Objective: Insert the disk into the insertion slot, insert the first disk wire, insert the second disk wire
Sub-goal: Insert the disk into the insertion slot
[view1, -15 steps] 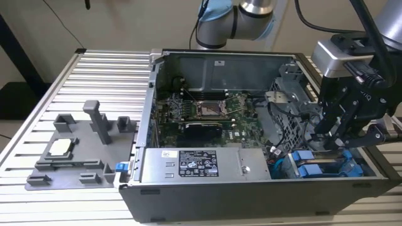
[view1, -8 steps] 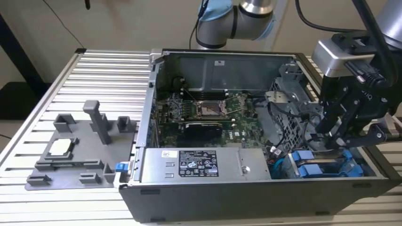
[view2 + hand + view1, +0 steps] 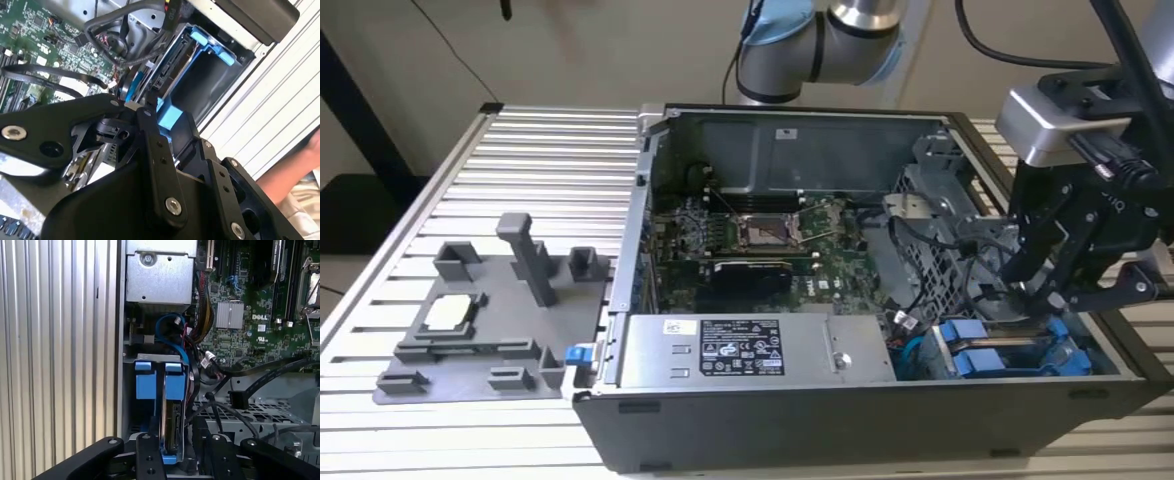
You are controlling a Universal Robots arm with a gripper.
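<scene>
In the first wrist view the disk stands on edge in its bright blue carrier, its far end down in the insertion slot of the grey drive cage. My gripper is part open above the near end, its black fingers apart and holding nothing. The second wrist view shows the blue carrier between the fingertips. In the exterior view the gripper is above and just behind the drive cage at the case's front corner, on that view's right. Loose black wires with a connector lie beside the cage.
The open computer case lies on a slatted metal table. A grey power-supply box sits beside the cage, with the motherboard behind it. A dark grey fixture tray is on the exterior view's left. A person's hand is beyond the case.
</scene>
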